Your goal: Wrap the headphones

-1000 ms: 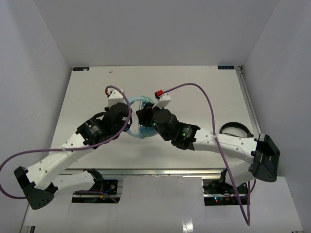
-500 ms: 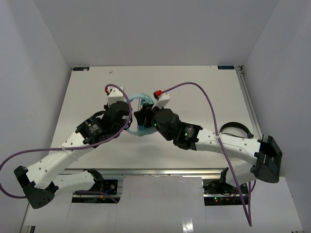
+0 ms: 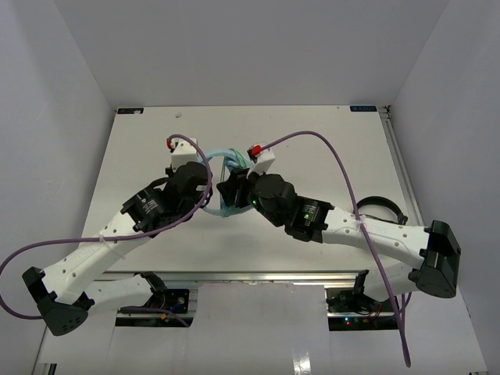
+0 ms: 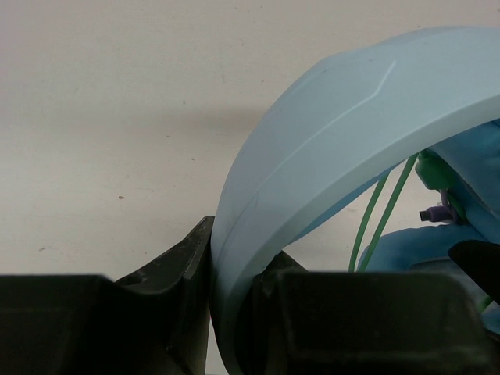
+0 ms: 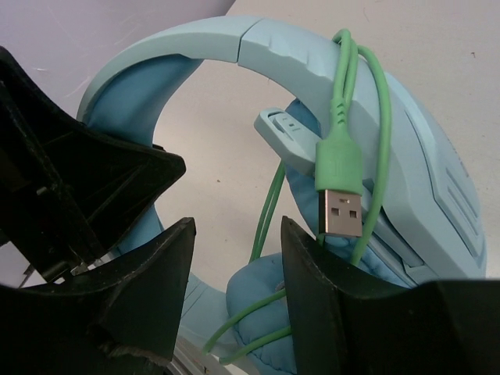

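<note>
The light blue headphones (image 3: 231,158) are held in the air between the two grippers, above the middle of the table. My left gripper (image 4: 234,250) is shut on their wide headband (image 4: 336,125), which rises from the jaws and arches to the right. The pale green cable (image 5: 373,117) is looped over the headband above the right earcup (image 5: 437,195), and its USB plug (image 5: 341,191) hangs free. My right gripper (image 5: 237,234) is open, its fingers on either side of two cable strands and a blue ear pad (image 5: 262,301), gripping nothing. In the top view the left gripper (image 3: 192,181) and right gripper (image 3: 230,189) almost meet.
A pair of black headphones (image 3: 380,206) lies at the right of the white table (image 3: 312,125), beside the right arm. Purple arm cables (image 3: 336,168) arc over the table. Grey walls close in the left, right and far sides.
The right arm has lifted its gripper a little, and its base link has slid right. The headphones have shifted slightly away. The left arm has stayed put.
</note>
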You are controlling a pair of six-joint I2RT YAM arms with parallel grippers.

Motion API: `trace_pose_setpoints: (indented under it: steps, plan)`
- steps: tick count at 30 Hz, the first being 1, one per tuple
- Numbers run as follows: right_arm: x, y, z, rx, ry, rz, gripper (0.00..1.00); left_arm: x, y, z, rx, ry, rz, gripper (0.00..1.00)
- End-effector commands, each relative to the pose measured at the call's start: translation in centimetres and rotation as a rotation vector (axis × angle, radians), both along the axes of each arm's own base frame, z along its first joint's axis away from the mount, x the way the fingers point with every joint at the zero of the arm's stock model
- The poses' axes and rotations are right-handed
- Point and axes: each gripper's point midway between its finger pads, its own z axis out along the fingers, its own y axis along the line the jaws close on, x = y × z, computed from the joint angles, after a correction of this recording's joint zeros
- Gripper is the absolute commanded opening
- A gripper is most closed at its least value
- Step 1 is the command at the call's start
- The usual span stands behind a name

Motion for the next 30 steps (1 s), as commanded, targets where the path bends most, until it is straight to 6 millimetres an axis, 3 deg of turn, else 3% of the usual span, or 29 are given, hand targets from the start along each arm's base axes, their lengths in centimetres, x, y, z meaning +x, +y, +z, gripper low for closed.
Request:
trace_pose_setpoints:
  steps: [1,10,17,30]
  plan:
    - [-1.1,-1.5,-2.3,-0.111,0.027,0.042,0.57,1.5,-0.2,7.9,-0.278,-0.227,0.094,0.0]
    - [-2.6,-1.8,0.1,-0.056,-0.028,0.13,0.57,1.4,-0.2,7.6,-0.274,-0.223,0.091,0.0]
    - [-3.9,-1.9,1.4,-0.028,-0.052,0.204,0.5,1.5,-0.3,7.4,-0.266,-0.218,0.093,0.0]
    - [-6.4,-4.0,5.2,0.07,-0.098,0.289,0.37,1.5,-0.1,7.4,-0.258,-0.222,0.094,0.0]
